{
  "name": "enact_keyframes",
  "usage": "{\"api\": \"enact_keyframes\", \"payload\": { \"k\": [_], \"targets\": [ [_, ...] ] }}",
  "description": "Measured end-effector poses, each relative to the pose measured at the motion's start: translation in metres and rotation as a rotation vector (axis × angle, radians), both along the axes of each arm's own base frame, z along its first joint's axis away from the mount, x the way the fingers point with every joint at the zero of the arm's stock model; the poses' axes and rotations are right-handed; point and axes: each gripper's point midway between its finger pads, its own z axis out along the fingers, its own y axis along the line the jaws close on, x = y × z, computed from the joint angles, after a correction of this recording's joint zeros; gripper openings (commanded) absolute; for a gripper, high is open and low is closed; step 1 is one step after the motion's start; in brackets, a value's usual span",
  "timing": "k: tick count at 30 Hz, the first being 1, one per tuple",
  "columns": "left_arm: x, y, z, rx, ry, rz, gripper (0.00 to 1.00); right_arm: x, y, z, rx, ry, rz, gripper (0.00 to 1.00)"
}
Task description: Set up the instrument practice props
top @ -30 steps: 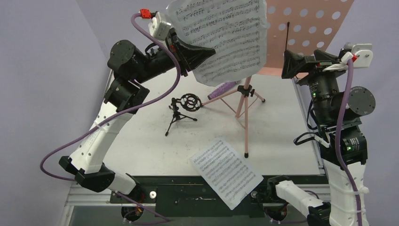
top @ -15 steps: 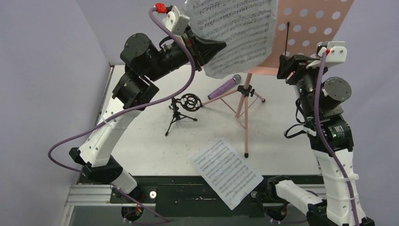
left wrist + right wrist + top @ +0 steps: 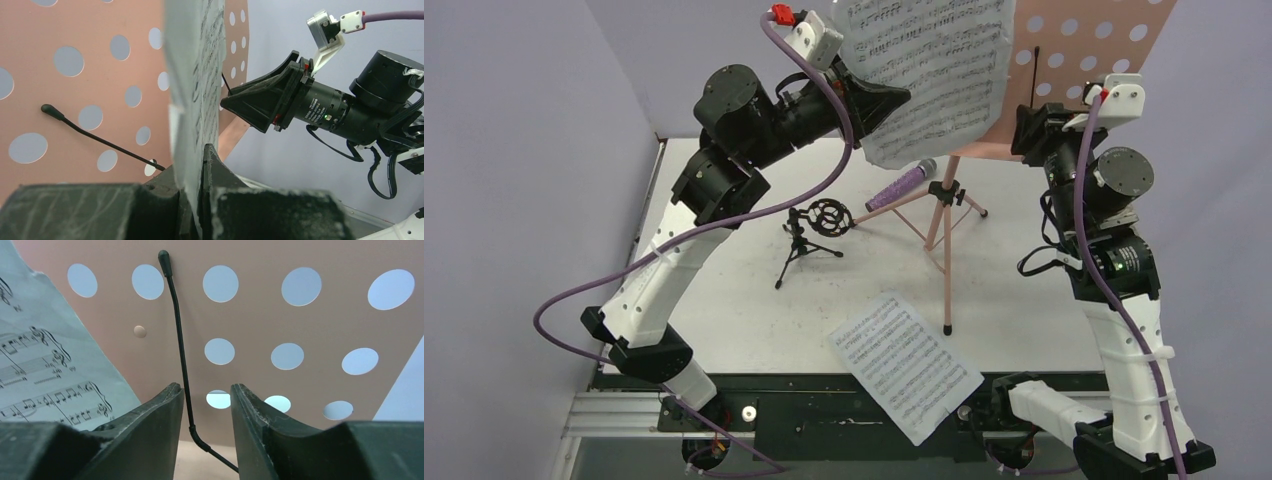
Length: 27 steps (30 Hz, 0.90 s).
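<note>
My left gripper point(image 3: 902, 100) is shut on the left edge of a white sheet-music page point(image 3: 934, 65), held upright in front of the pink perforated music stand point(image 3: 1089, 45). In the left wrist view the page point(image 3: 197, 90) stands edge-on between the shut fingers point(image 3: 215, 170). My right gripper point(image 3: 205, 390) is open, its fingers point(image 3: 157, 412) on either side of the stand's thin black page-holder wire point(image 3: 179, 340) without pinching it. The purple microphone point(image 3: 902, 185) lies on the table by the stand's legs. The black tripod mic stand point(image 3: 814, 222) is to its left. A second page point(image 3: 904, 365) lies flat near the front edge.
The stand's pink tripod legs point(image 3: 946, 250) spread across the middle of the table. Purple-grey walls close in on both sides. The right arm's wrist point(image 3: 325, 107) shows close to the stand in the left wrist view.
The left arm shifted the page a little to the right, against the stand. The right gripper moved left onto the stand's wire and its jaws narrowed around it.
</note>
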Motion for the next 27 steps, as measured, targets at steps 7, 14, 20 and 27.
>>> {"api": "enact_keyframes", "payload": {
  "k": [7,14,20,27],
  "targets": [
    [0.003,-0.003,-0.002,0.004,0.005,-0.001,0.0,0.001,0.002,0.008,0.004,-0.032,0.008,0.28],
    [0.002,-0.003,0.0,-0.003,0.002,-0.004,0.0,0.003,0.004,0.002,0.004,-0.038,0.017,0.2],
    [0.003,-0.008,0.0,-0.005,-0.001,-0.024,0.0,-0.001,0.003,0.001,-0.003,-0.047,0.017,0.06],
    [0.006,-0.012,-0.001,-0.009,-0.003,-0.027,0.0,-0.002,0.002,0.001,-0.004,-0.05,0.015,0.05]
  ]
}}
